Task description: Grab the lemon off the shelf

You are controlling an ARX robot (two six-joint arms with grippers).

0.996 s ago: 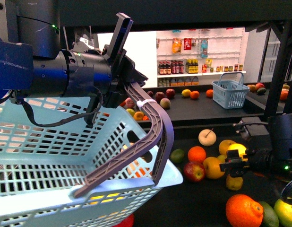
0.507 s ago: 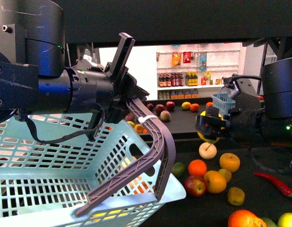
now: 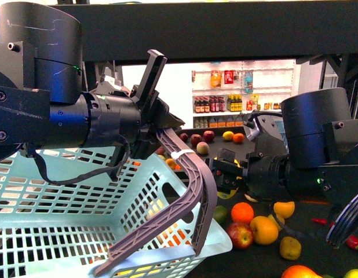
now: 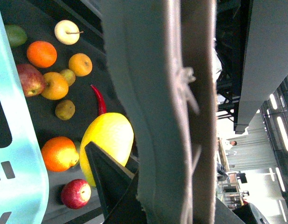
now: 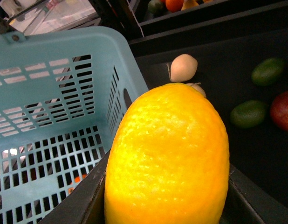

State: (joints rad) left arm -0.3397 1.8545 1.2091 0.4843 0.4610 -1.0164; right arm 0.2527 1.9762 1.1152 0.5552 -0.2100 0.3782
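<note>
My right gripper [image 3: 227, 175] is shut on the lemon [image 3: 226, 193], a bright yellow oval held above the shelf's black deck [image 3: 324, 234], just right of the basket. In the right wrist view the lemon [image 5: 167, 154] fills the space between the dark fingers [image 5: 81, 198], with the light blue basket [image 5: 51, 93] close beside it. My left gripper [image 3: 163, 130] is shut on the grey basket handle [image 3: 193, 185] and holds the basket [image 3: 63, 208] tilted in the air. The handle [image 4: 158, 112] fills the left wrist view, where the lemon [image 4: 106, 137] shows beside it.
Loose fruit lies on the deck below: oranges [image 3: 242, 212], a red apple [image 3: 240, 235], a small dull yellow fruit [image 3: 290, 248] and a red chilli [image 4: 99, 99]. More fruit sits on a farther deck [image 3: 209, 136]. The black frame beam [image 3: 225, 29] runs overhead. White bottle shelves stand behind.
My right gripper has risen off the deck with the lemon and moved left, close to the basket. The left arm and basket have shifted only slightly.
</note>
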